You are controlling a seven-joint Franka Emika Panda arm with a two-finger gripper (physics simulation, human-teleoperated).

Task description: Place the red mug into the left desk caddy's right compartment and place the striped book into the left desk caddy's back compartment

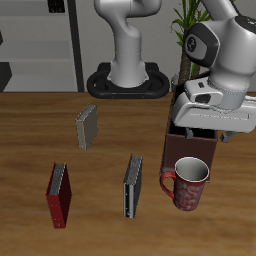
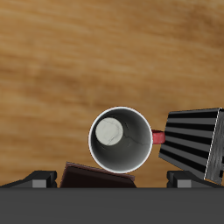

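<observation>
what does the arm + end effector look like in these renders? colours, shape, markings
The arm is glossy white with rounded, bulbous link housings and dark grey joint sections. It stands on a black base plate. The gripper is a boxy white-grey hand with a dark underside. In the wrist view the jaws show only as dark grey-black blocks. No cables or readable markings are visible.

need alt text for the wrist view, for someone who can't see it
Looking straight down into a dark red mug with a white inside, standing on a wooden table. Beside it on the handle side stands a thin dark book with pale stripes along its edge, and an edge of a dark reddish-brown desk caddy shows next to the mug. The gripper's fingertips cannot be made out.
</observation>
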